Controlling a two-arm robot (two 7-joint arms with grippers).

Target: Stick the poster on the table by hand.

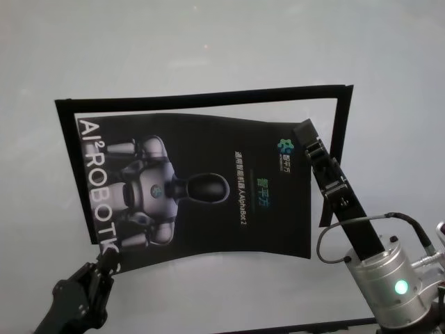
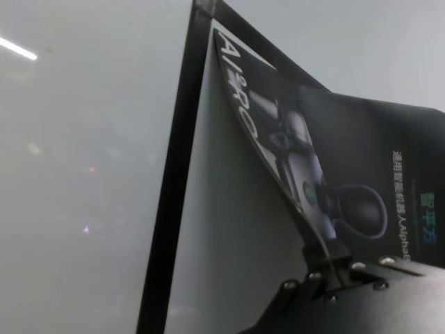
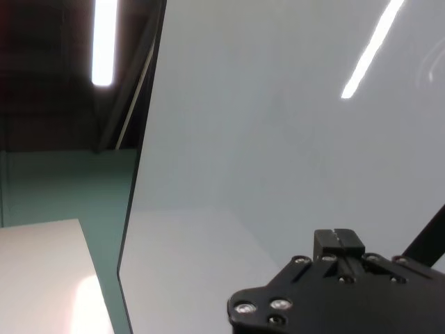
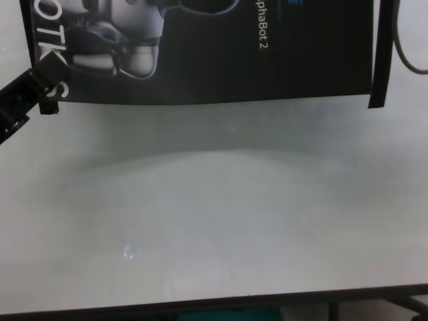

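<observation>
poster pinched at its near left corner, right arm over the far-right side

in the head view we see the poster [image 1: 201, 188], a glossy black sheet, lying landscape with its long axis across the desk [image 1: 208, 42]. the white lettering runs down its left short edge and the robot figure lies sideways. a black tape strip [image 1: 201, 95] runs along behind it and another tape strip [image 1: 335, 153] down the right side. the left end effector [image 1: 106, 263] is clamped on the poster's near left corner. the right end effector [image 1: 306, 132] reaches over the poster's far right corner; we cannot tell how its fingers stand. bare glossy desk lies open beyond.

in the left wrist view we see the poster's edge lifted and bowed off the desk, held thin between the closed fingers [image 2: 327, 268].

the right wrist view shows smooth pale desk and its dark edge.

the chest view shows the poster's near edge slightly wavy, with wide open desk in front down to the thin dark front edge.
</observation>
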